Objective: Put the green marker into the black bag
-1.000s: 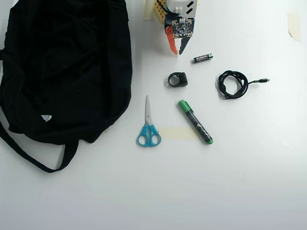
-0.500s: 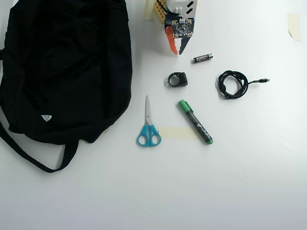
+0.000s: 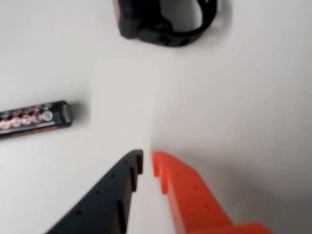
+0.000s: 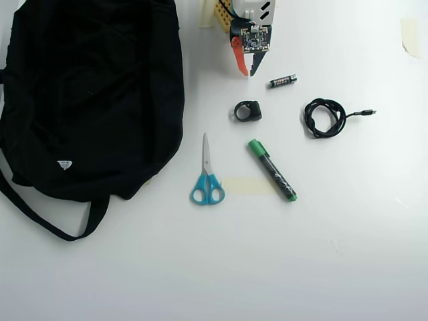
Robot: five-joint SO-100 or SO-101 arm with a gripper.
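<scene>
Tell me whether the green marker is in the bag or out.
Out. The green marker lies on the table, right of the scissors, apart from the black bag.

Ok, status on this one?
End effector shut, empty, near the arm's base. Marker untouched on table, outside bag. Black ring lies between.

A plain white table (image 4: 348,267) fills the overhead view under bright, even light, with soft shadows; a strip of pale tape (image 4: 244,186) is stuck near its middle, another piece (image 4: 409,37) at the upper right edge
</scene>
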